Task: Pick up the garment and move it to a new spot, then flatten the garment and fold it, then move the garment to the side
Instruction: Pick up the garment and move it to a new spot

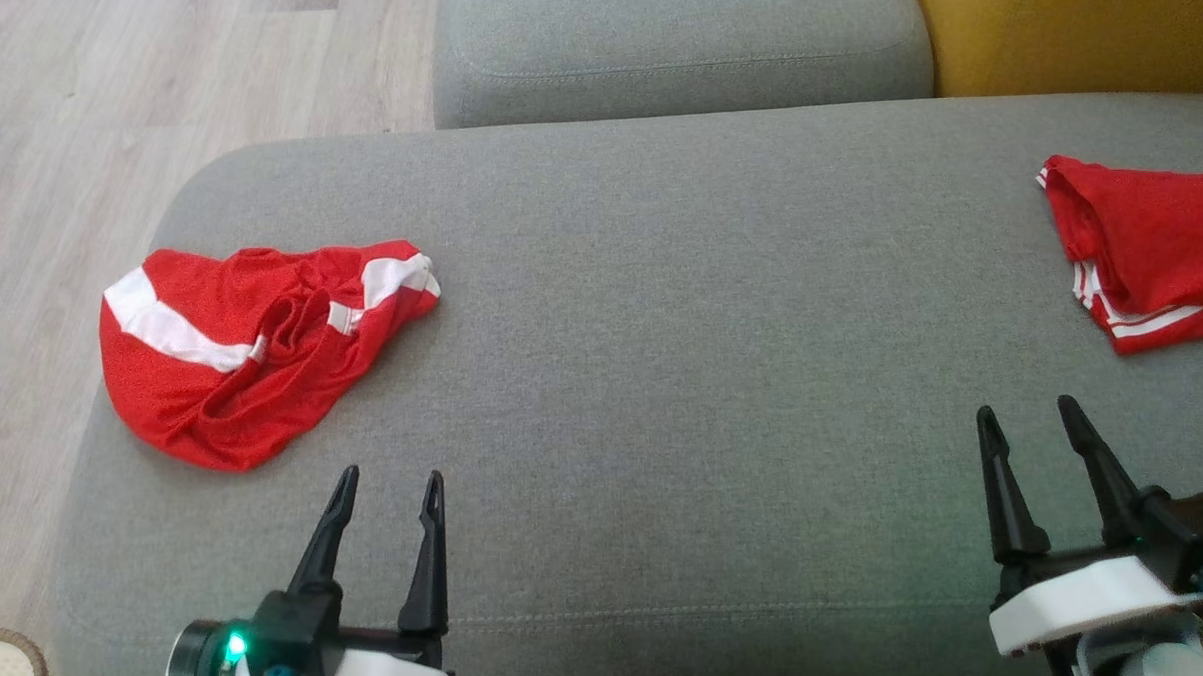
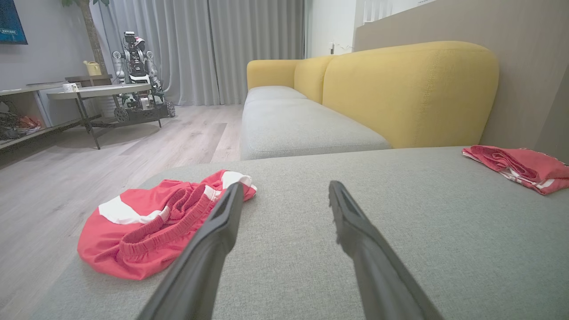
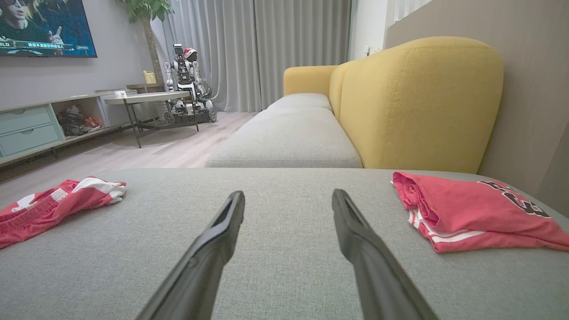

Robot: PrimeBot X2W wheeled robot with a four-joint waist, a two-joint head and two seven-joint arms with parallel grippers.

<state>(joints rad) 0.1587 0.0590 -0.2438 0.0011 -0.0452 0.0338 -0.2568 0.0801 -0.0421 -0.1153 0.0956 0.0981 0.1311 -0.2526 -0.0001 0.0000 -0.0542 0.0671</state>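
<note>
Garment (image 1: 242, 371) crumpled, just ahead-left of left hand (image 1: 391, 475), right hand (image 1: 1025, 406) well apart, both spread wide

I am watching through 3 cameras. The head camera is looking steeply down from above onto the grey seat cushion (image 1: 661, 326), catching wooden floor (image 1: 103, 115) at its left edge. The left wrist camera is sitting low, close over that cushion, facing along it toward the yellow sofa back (image 2: 409, 89). The right wrist camera is facing the same way from further right, equally low. All 3 are sharing the cushion, the crumpled red shorts (image 1: 213, 392), nearer the left wrist, and the folded red jersey (image 1: 1148, 239), nearer the right.
</note>
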